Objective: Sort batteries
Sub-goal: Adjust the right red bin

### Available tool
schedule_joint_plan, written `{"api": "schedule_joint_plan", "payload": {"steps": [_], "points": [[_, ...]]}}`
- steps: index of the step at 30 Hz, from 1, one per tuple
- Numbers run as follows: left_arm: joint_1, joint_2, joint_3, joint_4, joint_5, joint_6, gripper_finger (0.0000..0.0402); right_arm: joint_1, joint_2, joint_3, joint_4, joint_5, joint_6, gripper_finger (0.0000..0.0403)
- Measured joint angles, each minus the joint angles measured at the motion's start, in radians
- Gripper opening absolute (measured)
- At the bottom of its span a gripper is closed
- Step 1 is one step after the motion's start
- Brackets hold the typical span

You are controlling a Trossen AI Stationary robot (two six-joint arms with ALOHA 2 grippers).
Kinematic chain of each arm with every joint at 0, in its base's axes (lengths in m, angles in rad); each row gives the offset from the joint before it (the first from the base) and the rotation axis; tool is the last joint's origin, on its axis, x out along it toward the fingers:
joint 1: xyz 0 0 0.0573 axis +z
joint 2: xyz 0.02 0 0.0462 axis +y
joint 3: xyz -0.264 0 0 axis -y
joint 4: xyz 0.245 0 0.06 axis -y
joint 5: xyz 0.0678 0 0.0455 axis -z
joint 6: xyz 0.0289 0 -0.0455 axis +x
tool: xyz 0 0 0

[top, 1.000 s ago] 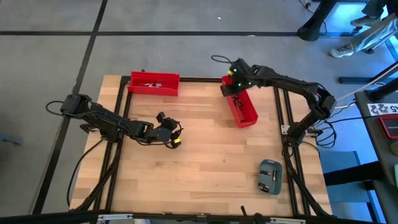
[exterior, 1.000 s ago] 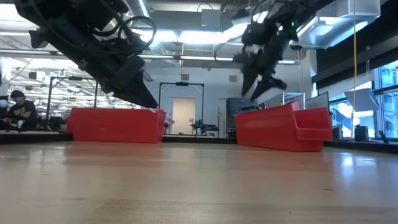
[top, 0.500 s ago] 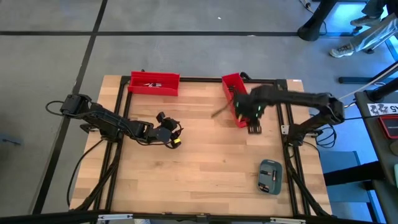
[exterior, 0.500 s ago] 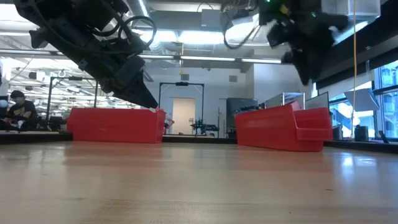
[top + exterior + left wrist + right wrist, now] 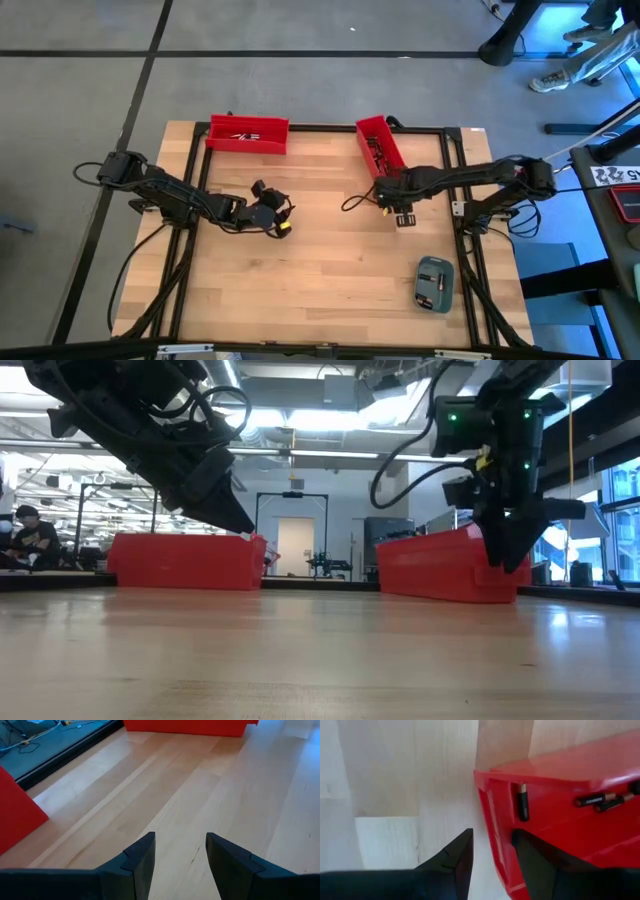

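My right gripper (image 5: 400,200) (image 5: 508,560) hangs open, pointing down, over the near end of the right red bin (image 5: 381,148). In the right wrist view its fingers (image 5: 455,862) stand on either side of the bin's end wall (image 5: 490,825). Whether they touch it does not show. Several small dark batteries (image 5: 522,802) (image 5: 594,799) lie inside that bin. My left gripper (image 5: 278,214) (image 5: 180,855) waits open above the bare wood at mid-left, holding nothing.
A second red bin (image 5: 248,134) (image 5: 185,560) sits at the table's far edge, left of centre. A grey-blue case (image 5: 434,283) lies near the near right corner. Black frame rails (image 5: 455,190) run along the table's sides. Bare wood (image 5: 330,260) spans the middle.
My right gripper has swung from above the far end of the right bin toward the table's near edge, along the bin, turning as it went, and has come down to the bin's near end. The left arm has kept still.
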Motion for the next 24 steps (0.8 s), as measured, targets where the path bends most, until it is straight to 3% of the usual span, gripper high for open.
{"api": "schedule_joint_plan", "payload": {"steps": [17,24], "points": [[0.000,0.000,0.000,0.000,0.000,-0.025,0.0164,-0.039,0.005,-0.019,0.098,-0.005,-0.042,0.0147],[0.000,0.000,0.000,-0.002,0.000,-0.024,0.0164,-0.120,0.006,-0.027,0.099,-0.111,-0.061,0.0146]]}}
